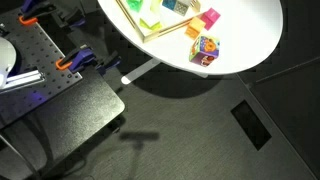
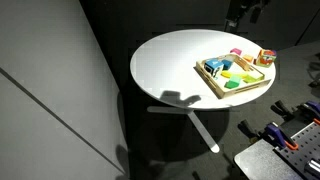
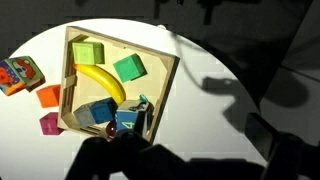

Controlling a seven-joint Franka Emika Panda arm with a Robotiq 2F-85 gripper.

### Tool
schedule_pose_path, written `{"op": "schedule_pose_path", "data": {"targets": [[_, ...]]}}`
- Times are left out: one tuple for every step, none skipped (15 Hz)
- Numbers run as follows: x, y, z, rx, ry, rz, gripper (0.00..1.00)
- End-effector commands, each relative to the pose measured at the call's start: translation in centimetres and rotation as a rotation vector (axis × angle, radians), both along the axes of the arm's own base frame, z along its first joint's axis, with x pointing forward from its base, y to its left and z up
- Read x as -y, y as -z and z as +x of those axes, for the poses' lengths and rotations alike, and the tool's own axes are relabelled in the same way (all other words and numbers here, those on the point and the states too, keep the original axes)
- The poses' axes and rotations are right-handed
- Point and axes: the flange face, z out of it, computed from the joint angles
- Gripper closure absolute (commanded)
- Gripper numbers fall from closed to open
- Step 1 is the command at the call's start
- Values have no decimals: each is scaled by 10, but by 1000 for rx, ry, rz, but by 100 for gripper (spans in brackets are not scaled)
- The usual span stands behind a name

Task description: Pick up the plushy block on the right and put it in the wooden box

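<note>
No writing can be read; the print on the plushy block [image 3: 20, 73] is too blurred.

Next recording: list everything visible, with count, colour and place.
Round table: one, white, central.
Shallow wooden box: one, pale, on the table.
Toy banana: one, yellow, inside the box.
Cube blocks: two green, two blue, inside the box.
Multicoloured plush block: one, on the table outside the box.
Small blocks: one orange, one pink, beside the box.
Clamps: several, orange, on the perforated base.
Gripper: one, dark, above the table's far edge.
</note>
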Motion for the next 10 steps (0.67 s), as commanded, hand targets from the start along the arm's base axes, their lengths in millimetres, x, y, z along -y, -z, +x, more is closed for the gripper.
{"op": "schedule_pose_path", "data": {"targets": [[0, -1, 0, 0, 0, 0, 0], [0, -1, 0, 0, 0, 0, 0], [0, -1, 0, 0, 0, 0, 0], [0, -1, 0, 0, 0, 0, 0], [0, -1, 0, 0, 0, 0, 0], [0, -2, 3, -9, 6, 7, 0], [0, -1, 6, -9, 8, 10, 0], [1, -1, 10, -9, 12, 13, 0], [2, -1, 13, -9, 14, 16, 0], [3, 0, 18, -13, 19, 19, 0]]}}
